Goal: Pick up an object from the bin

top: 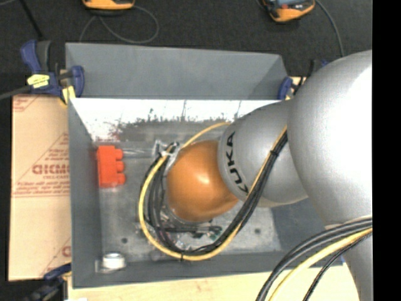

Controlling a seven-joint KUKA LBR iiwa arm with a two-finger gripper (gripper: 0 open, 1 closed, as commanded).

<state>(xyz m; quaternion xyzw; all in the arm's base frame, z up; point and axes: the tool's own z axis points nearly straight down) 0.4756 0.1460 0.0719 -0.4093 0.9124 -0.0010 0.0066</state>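
Note:
A red-orange toy brick (109, 166) lies flat near the bin's left wall, left of the arm's orange cover and apart from it. A small round white and silver thing (113, 260) sits in the near left corner. Dark hardware of my gripper (182, 229) peeks out beneath the cover's near edge, low over the middle of the bin floor. A small silvery piece (166, 148) shows at the cover's far left edge; I cannot tell what it is.
The arm comes in from the right and, with its orange cover and looped yellow and black cables, hides the middle and right of the bin. Bare floor shows between the brick and the cables and along the far wall.

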